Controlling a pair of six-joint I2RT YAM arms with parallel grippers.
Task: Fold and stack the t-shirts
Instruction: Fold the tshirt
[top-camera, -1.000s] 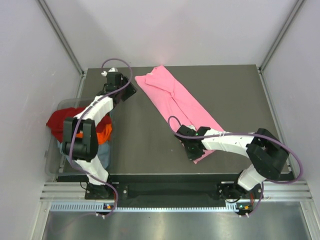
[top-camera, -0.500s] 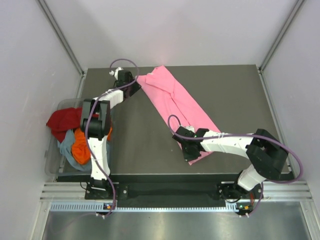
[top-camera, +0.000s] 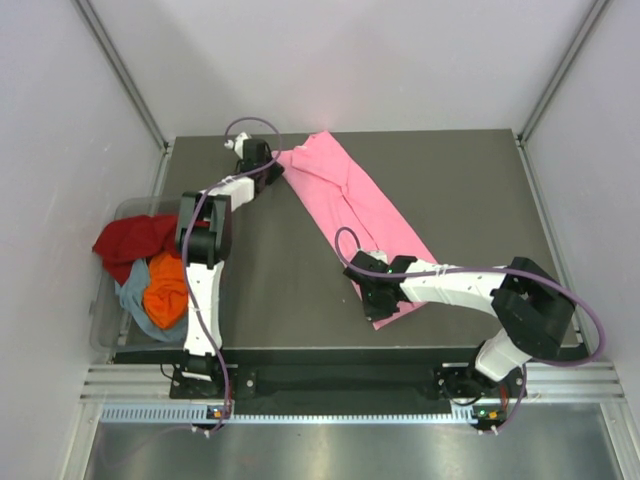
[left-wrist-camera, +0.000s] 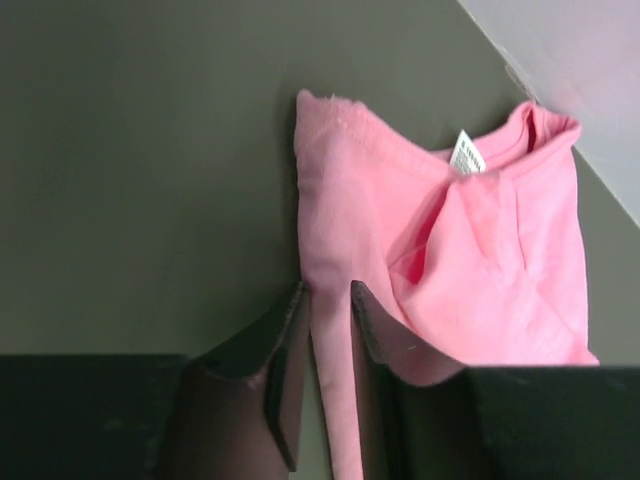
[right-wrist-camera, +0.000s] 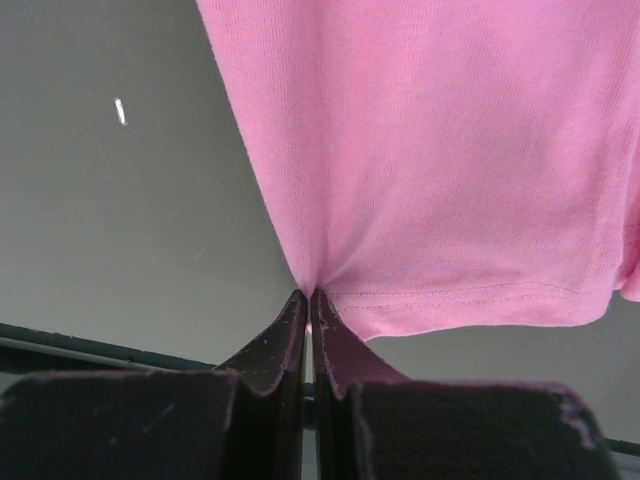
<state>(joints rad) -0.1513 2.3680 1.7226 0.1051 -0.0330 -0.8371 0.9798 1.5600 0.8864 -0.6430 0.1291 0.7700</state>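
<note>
Our pink t-shirt (top-camera: 355, 205) lies diagonally across the table (top-camera: 480, 190), far left to near right. The right gripper (right-wrist-camera: 308, 297) pinches its near hem tight; the left gripper (left-wrist-camera: 328, 297) stands narrow astride the far shoulder edge, and we cannot tell whether it grips. We judge a fold is being set up: next, the shirt must be straightened flat on the table.

A bright pink t-shirt (top-camera: 355, 215), plain but for its white neck label (left-wrist-camera: 464, 154), is pictured against a dark grey bench (top-camera: 480, 190). A dark red t-shirt (top-camera: 128, 240), an orange t-shirt (top-camera: 168, 293) and a grey-blue t-shirt (top-camera: 128, 293) are shown unpatterned. White-and-black arms (top-camera: 450, 283) are trailed by purple cables (top-camera: 603, 330).
</note>
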